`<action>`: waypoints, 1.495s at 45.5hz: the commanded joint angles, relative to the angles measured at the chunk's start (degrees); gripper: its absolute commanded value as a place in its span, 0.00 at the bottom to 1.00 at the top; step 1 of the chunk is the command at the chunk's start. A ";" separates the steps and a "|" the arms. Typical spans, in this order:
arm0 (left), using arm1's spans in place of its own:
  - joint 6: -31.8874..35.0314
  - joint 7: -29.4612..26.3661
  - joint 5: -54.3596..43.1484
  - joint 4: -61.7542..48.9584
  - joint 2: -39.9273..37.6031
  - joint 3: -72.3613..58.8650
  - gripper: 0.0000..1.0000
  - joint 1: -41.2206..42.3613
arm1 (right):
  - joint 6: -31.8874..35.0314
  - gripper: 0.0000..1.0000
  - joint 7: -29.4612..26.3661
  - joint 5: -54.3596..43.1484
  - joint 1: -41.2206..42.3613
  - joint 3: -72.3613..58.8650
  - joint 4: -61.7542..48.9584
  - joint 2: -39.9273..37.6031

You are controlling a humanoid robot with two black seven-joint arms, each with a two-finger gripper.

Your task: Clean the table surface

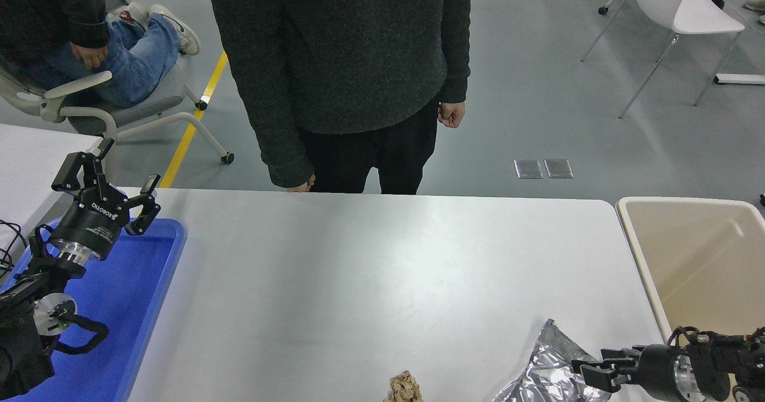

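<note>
1. Two black grippers are seen. The left gripper [110, 178] is parked above the far end of the one blue tray [140, 306] at the table's left edge, its fingers spread wide with nothing between them.
2. The right gripper [588, 372] is reached in from the lower right corner, pointing left, its fingers parted a little and nothing seen held; the fingertips lie at the right edge of the one crumpled silver foil bag [547, 369], though contact cannot be told from this view.
3. One small crumpled brown wad [404, 388] is found at the table's near edge, left of the foil bag and apart from it.
4. One beige bin [642, 252] is placed just past the table's right edge.
5. The table surface [370, 270], white and matte with rounded corners, is spread across the middle of the view from the tray to the bin.
6. Two people are counted: one standing person [340, 61] at the table's far edge and one seated person [89, 31] at the upper left.
7. A grey floor with one yellow line [194, 121] is seen beyond, and one white chair [681, 8] at the upper right.
</note>
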 commanded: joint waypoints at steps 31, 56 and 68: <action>0.00 0.00 0.00 0.00 0.00 0.00 1.00 0.00 | 4.70 0.00 2.55 4.05 0.63 -0.19 0.31 -3.52; 0.00 0.00 0.00 0.00 0.00 0.00 1.00 0.00 | 4.79 0.00 3.25 12.92 2.29 1.04 0.66 -7.56; 0.00 0.00 0.00 0.00 0.00 0.00 1.00 0.00 | 7.33 0.00 6.42 16.35 6.77 1.04 3.38 -16.34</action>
